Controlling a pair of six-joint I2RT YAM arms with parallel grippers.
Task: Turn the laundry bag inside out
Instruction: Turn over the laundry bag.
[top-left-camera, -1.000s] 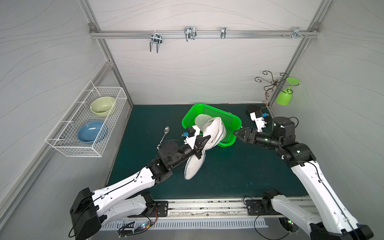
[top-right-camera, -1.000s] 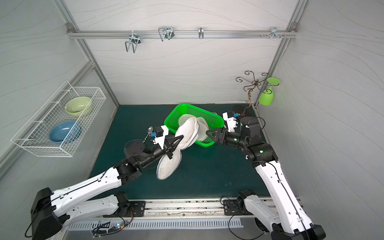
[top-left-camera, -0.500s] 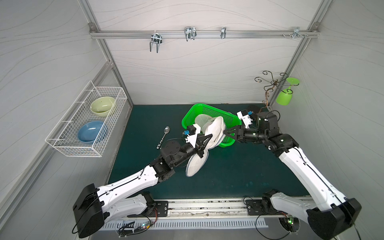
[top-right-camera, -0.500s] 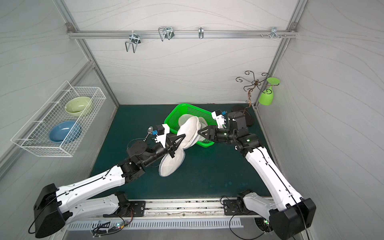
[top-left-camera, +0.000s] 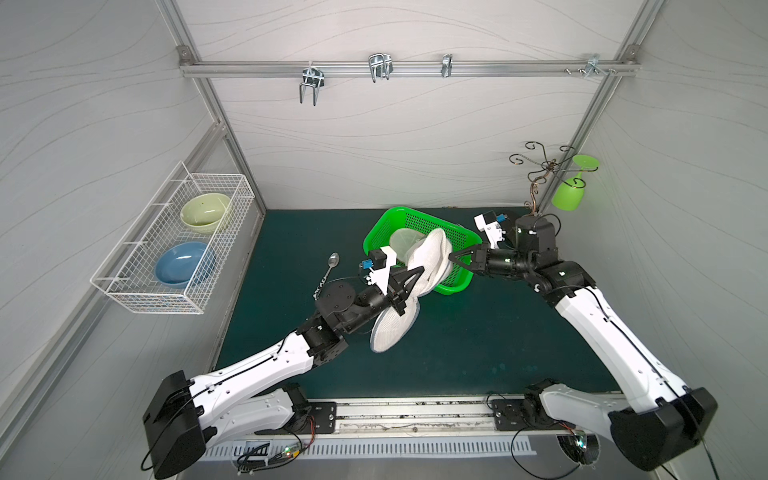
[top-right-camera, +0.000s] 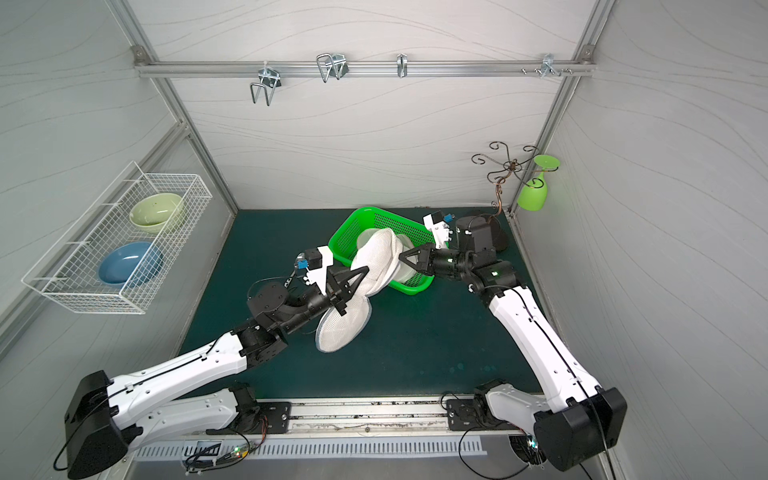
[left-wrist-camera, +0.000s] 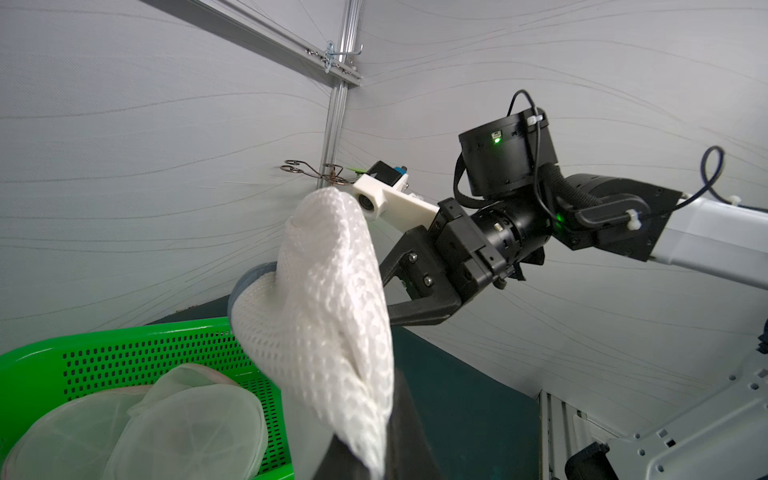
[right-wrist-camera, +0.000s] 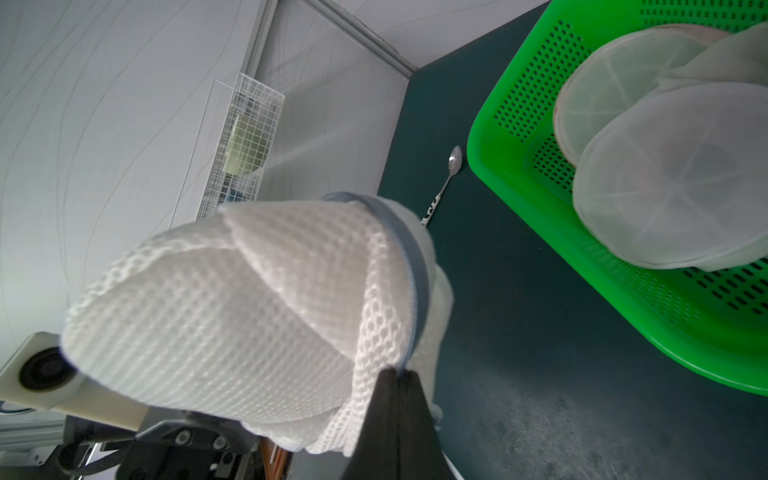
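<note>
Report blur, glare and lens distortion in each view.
In both top views the wide lens splays the walls outward and the green glass is brightly lit. In the left wrist view the laundry bag goes soft at its nearest folds. In the right wrist view the right gripper is a dark blur, and a pale glare streak runs beside the wire rack.

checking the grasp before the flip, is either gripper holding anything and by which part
Both hold the white mesh laundry bag: the right gripper pinches its grey-trimmed rim, the left gripper clamps its middle, where it folds.
</note>
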